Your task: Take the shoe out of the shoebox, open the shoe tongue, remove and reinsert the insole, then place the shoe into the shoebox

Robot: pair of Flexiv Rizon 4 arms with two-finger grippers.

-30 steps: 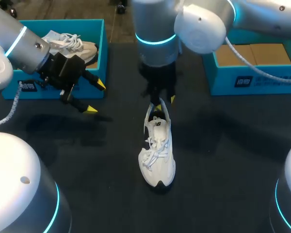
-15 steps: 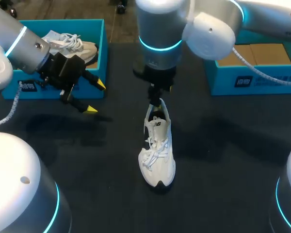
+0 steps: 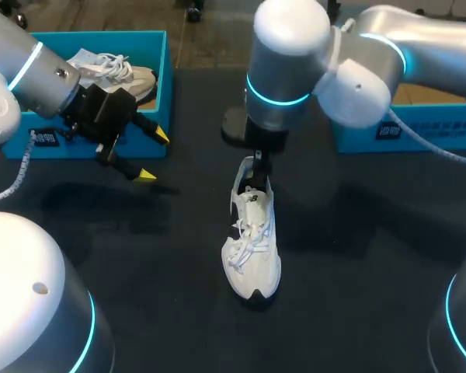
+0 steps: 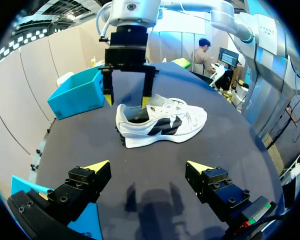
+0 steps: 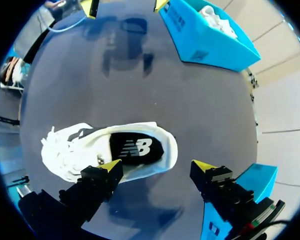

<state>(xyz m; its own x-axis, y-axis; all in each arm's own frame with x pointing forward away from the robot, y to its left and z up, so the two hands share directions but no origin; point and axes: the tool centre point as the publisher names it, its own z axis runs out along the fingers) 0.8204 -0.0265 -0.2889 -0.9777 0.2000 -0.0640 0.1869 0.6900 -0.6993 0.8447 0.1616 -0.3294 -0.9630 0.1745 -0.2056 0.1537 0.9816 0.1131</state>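
Nearest me on the dark table (image 3: pixel 357 233), the white sneaker (image 3: pixel 252 241) lies out of its box, toe toward me, heel away, long axis running near to far. By my judgement the insole is still seated, so tongue, insole and reboxing remain. Right gripper (image 5: pixel 157 166) hangs spread over the heel; left gripper (image 3: pixel 154 155) is spread and empty before the blue shoebox (image 3: pixel 101 37).

a dark table (image 3: pixel 140 256) carries a white shoe (image 3: pixel 252 241) upright on its sole near the middle, the left shoebox (image 3: pixel 101 36) and the right shoebox (image 3: pixel 419 132) at its far corners.
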